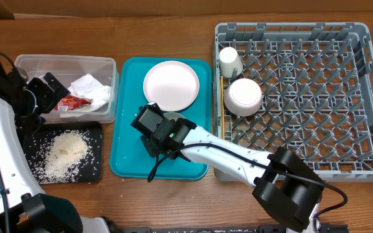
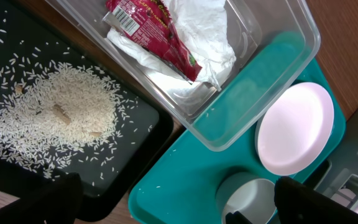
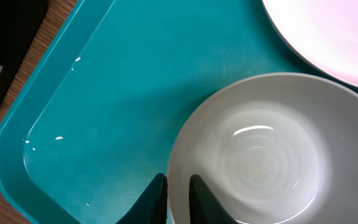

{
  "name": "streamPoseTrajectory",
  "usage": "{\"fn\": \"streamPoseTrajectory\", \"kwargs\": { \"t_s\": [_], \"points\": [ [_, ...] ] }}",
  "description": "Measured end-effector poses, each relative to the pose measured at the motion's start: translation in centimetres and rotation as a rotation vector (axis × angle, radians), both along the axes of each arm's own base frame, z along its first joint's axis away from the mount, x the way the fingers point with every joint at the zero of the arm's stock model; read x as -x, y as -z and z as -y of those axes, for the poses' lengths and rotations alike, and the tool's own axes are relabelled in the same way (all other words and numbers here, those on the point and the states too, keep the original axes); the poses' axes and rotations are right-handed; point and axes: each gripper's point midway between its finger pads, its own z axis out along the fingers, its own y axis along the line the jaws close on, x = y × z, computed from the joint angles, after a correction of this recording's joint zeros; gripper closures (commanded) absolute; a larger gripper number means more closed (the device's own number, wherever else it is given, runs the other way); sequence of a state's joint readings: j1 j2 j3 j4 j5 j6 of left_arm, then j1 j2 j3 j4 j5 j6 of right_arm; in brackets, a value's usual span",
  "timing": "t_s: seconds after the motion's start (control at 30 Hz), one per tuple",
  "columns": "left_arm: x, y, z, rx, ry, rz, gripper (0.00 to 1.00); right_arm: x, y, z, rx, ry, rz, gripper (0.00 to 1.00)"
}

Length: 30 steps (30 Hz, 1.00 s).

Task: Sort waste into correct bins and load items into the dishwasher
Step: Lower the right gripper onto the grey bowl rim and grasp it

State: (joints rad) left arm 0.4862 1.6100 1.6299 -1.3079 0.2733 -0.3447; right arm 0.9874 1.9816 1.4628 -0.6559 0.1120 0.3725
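The pale grey-green bowl (image 1: 175, 118) (image 3: 260, 149) stands upright on the teal tray, next to the pale pink plate (image 1: 171, 85) (image 3: 328, 31). My right gripper (image 1: 164, 126) (image 3: 178, 186) is slightly open around the bowl's rim, one finger inside and one outside. My left gripper (image 1: 44, 96) (image 2: 179, 186) is open and empty, held above the clear tub's left end. The tub (image 1: 63, 63) holds the white napkin (image 1: 90, 87) (image 2: 197, 37) and the red wrapper (image 1: 73, 103) (image 2: 148, 25). Rice (image 1: 67, 149) (image 2: 61, 112) lies on the black tray (image 1: 94, 133). A white cup (image 1: 230, 63) and an upturned white bowl (image 1: 243, 97) sit in the grey dish rack (image 1: 368, 97).
The teal tray (image 1: 128, 162) (image 2: 185, 180) (image 3: 135, 74) lies between the bins and the rack, with a few stray rice grains on it. A thin wooden strip, perhaps the chopsticks (image 1: 222, 103), lies along the rack's left side. Most of the rack's pegs hold nothing.
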Motion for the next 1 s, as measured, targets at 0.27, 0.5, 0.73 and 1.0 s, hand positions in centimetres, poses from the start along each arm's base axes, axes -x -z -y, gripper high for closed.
{"fn": "streamPoseTrajectory", "kwargs": {
  "t_s": [0.27, 0.5, 0.73, 1.0],
  "points": [
    [0.00, 0.00, 0.00, 0.000, 0.000, 0.000, 0.00, -0.01, -0.01, -0.01, 0.000, 0.000, 0.000, 0.76],
    [0.00, 0.00, 0.00, 0.000, 0.000, 0.000, 0.00, 0.00, 0.00, -0.01, -0.001, 0.001, 0.000, 0.74],
    [0.01, 0.00, 0.00, 0.000, 0.000, 0.000, 0.00, -0.01, 0.00, 0.00, -0.001, 0.003, 0.000, 0.69],
    [0.00, 0.00, 0.00, 0.000, 0.000, 0.000, 0.00, -0.16, 0.50, -0.35, -0.005, -0.001, 0.001, 0.69]
  ]
}}
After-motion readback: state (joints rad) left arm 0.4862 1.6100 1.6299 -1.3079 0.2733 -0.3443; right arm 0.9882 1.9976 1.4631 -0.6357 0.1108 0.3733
